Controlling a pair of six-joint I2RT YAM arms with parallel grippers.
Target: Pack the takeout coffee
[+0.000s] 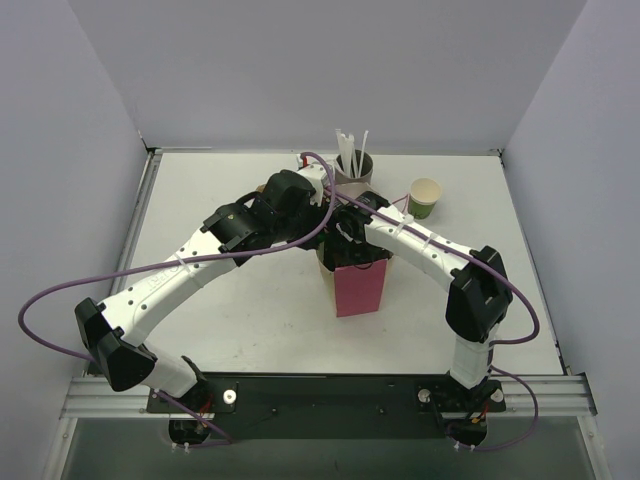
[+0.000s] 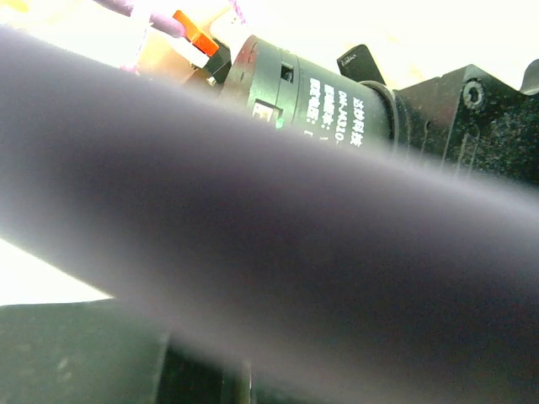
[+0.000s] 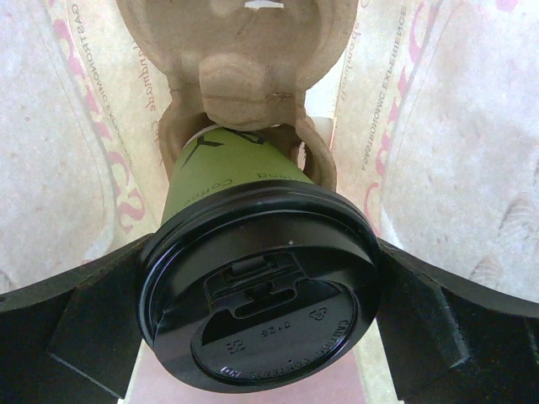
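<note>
The takeout coffee is a green paper cup [image 3: 226,181] with a black lid [image 3: 269,307]. In the right wrist view it stands in a brown pulp carrier [image 3: 236,50] inside the pink bag [image 1: 360,290]. My right gripper [image 3: 263,316] reaches down into the bag, and its black fingers [image 3: 84,328] are open on both sides of the lid rim. In the top view the right gripper [image 1: 346,235] is at the bag's mouth. My left gripper [image 1: 318,212] is beside the bag's far left edge, its jaws hidden. A blurred purple cable [image 2: 253,252] blocks the left wrist view.
A like green cup with a cream inside [image 1: 425,197] stands at the back right. A grey cylinder of white straws [image 1: 354,170] stands just behind the bag. Both arms cross over the bag's mouth. The right arm's black motor [image 2: 320,101] shows partly in the left wrist view.
</note>
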